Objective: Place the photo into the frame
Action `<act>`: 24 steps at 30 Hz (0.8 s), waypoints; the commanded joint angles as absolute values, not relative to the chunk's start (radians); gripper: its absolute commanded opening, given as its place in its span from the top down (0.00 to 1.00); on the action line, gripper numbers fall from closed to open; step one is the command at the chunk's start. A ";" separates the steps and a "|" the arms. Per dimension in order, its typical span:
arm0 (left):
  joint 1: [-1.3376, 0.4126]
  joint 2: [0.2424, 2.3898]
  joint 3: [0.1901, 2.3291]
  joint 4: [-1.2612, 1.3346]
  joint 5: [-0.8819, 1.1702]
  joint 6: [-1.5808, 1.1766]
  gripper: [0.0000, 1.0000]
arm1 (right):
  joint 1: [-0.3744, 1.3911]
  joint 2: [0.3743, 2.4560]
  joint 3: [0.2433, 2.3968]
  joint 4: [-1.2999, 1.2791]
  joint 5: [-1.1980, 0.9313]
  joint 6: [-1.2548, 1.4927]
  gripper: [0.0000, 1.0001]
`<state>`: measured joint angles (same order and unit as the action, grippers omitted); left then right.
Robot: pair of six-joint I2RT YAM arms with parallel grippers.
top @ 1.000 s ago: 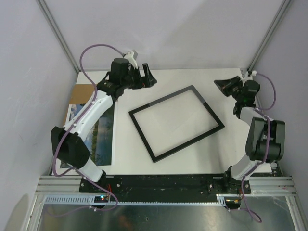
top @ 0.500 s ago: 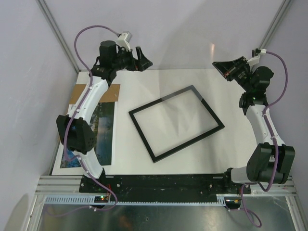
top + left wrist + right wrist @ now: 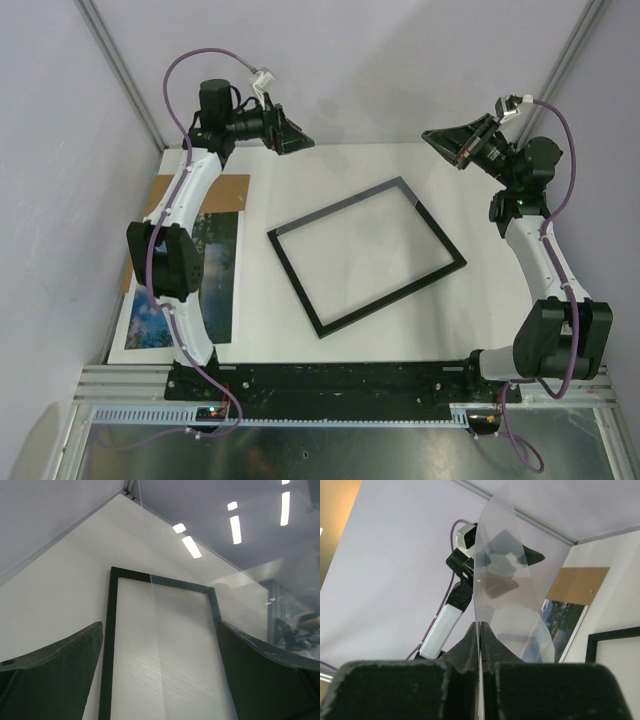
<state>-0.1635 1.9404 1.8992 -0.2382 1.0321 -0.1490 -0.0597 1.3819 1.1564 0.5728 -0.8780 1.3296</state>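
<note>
The black frame lies tilted on the white table's middle; it also shows in the left wrist view and, as a corner, in the right wrist view. The photo lies face up at the table's left; it also shows in the right wrist view. My right gripper is raised at the back right, and in the right wrist view it is shut on a bowed clear sheet. My left gripper is raised at the back left, and in the left wrist view it is open. The sheet's edge runs between its fingers.
A brown cardboard backing board lies at the back left under the photo's far end, also in the right wrist view. A white sheet lies under the photo. Grey enclosure walls and metal posts stand close behind both arms.
Both grippers have risen from the table's far edge and tipped toward each other. The clear sheet now hangs from the right gripper above the frame's far end.
</note>
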 commanded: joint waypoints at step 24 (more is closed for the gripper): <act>-0.213 1.874 1.847 -0.198 1.395 -0.133 0.47 | -0.115 1.590 1.267 1.049 -1.043 1.595 1.00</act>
